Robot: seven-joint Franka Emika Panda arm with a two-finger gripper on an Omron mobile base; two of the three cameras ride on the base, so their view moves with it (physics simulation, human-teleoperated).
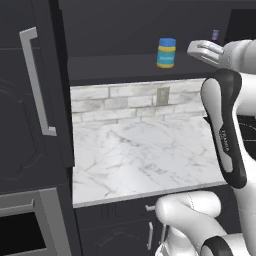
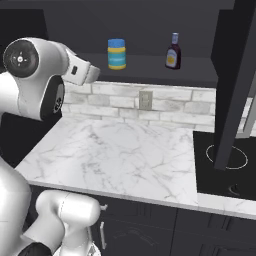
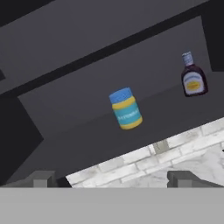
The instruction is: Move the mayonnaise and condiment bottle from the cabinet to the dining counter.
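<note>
standing on the cabinet [image 2: 150,70] shelf: one mayonnaise [image 2: 117,54], one condiment bottle [image 2: 173,51]; tool [image 3: 111,179] released.

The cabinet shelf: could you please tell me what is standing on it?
On the cabinet shelf stand the mayonnaise and, apart to its right, the condiment bottle. The open door hides the shelf's right end.

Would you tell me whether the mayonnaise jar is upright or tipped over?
Upright: the mayonnaise jar stands on the cabinet shelf, blue lid on top.
</note>
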